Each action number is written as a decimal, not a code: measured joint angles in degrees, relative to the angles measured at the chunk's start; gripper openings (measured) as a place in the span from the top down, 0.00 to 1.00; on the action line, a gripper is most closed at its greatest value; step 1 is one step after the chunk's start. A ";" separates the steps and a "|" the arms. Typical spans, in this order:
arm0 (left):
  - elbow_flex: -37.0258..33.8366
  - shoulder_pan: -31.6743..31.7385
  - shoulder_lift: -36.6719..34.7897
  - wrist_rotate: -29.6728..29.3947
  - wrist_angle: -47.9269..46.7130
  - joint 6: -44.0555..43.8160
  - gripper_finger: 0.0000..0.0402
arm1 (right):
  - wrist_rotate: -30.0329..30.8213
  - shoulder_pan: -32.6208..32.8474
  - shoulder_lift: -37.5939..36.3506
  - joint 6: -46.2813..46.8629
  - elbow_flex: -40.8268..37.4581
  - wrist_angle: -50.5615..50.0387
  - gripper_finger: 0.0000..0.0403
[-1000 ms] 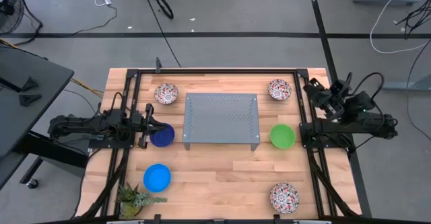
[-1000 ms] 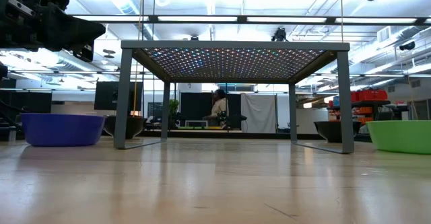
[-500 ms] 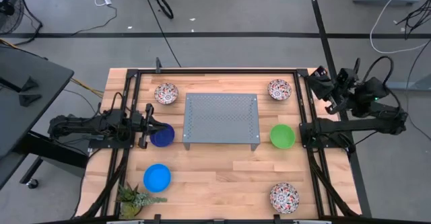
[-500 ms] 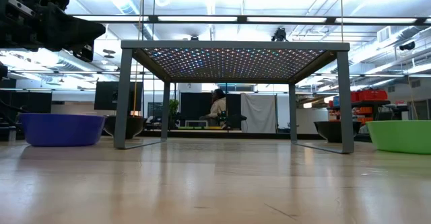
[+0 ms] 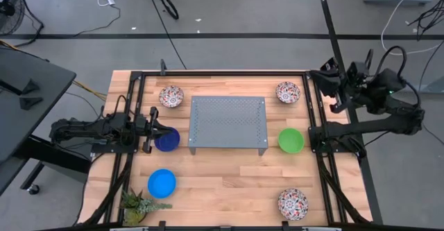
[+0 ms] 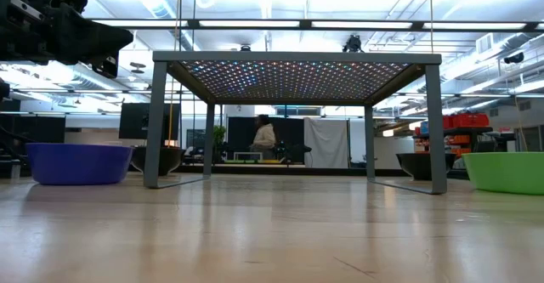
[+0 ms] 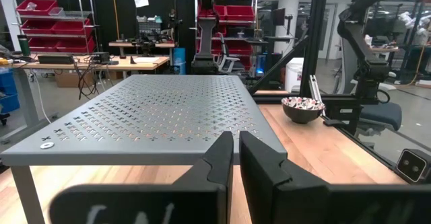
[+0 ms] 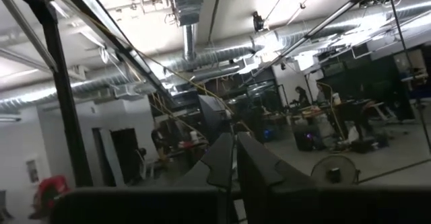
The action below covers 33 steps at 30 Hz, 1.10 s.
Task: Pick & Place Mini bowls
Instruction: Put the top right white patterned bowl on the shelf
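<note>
Standing over the table, I see the grey perforated tray (image 5: 228,124) in the middle with six mini bowls spread around it. A floral bowl (image 5: 171,96) sits near the tray's far left corner, another floral bowl (image 5: 288,91) near its far right corner, and the third floral bowl (image 5: 293,203) lies well apart at the near right. The green bowl (image 5: 291,140) rests just beside the tray's right edge, the dark blue bowl (image 5: 166,140) just beside its left edge, and the bright blue bowl (image 5: 161,183) nearer the front left, close to a small spiky plant (image 5: 139,204).

The left gripper (image 5: 154,127) is held level at the table's left side, well above the dark blue bowl, its fingers (image 7: 222,158) pressed narrow with only a slit between them, holding nothing. The right gripper (image 5: 329,78) is raised beyond the table's far right corner, pointing out at the room, fingers (image 8: 222,155) likewise drawn together and empty.
</note>
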 joint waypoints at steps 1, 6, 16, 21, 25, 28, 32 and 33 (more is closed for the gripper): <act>-0.02 -0.02 0.01 0.00 -0.02 0.00 0.92 | 0.00 0.00 0.66 -0.58 0.80 -0.25 0.93; -0.02 -0.02 0.00 0.00 0.00 0.00 0.92 | 3.02 0.00 3.98 -3.91 4.33 -2.33 0.93; 0.00 -0.01 0.01 0.00 -0.01 -0.01 0.92 | 12.89 0.00 6.78 -10.43 5.62 -2.83 0.93; -0.02 -0.02 0.01 0.00 0.00 -0.02 0.92 | 20.21 0.00 7.67 -15.38 5.62 -2.84 0.93; 0.00 -0.02 0.00 0.00 0.00 0.00 0.92 | 25.42 0.00 8.21 -18.45 5.62 -2.84 0.93; 0.00 0.00 0.01 0.00 -0.02 0.00 0.92 | 29.11 0.00 8.51 -20.45 5.62 -2.79 0.93; -0.02 -0.01 0.01 0.00 0.00 0.00 0.92 | 33.90 0.00 8.89 -22.14 5.62 -2.62 0.93; -0.01 -0.02 0.00 0.00 -0.01 0.00 0.92 | 35.00 0.00 8.98 -22.62 5.62 -2.53 0.93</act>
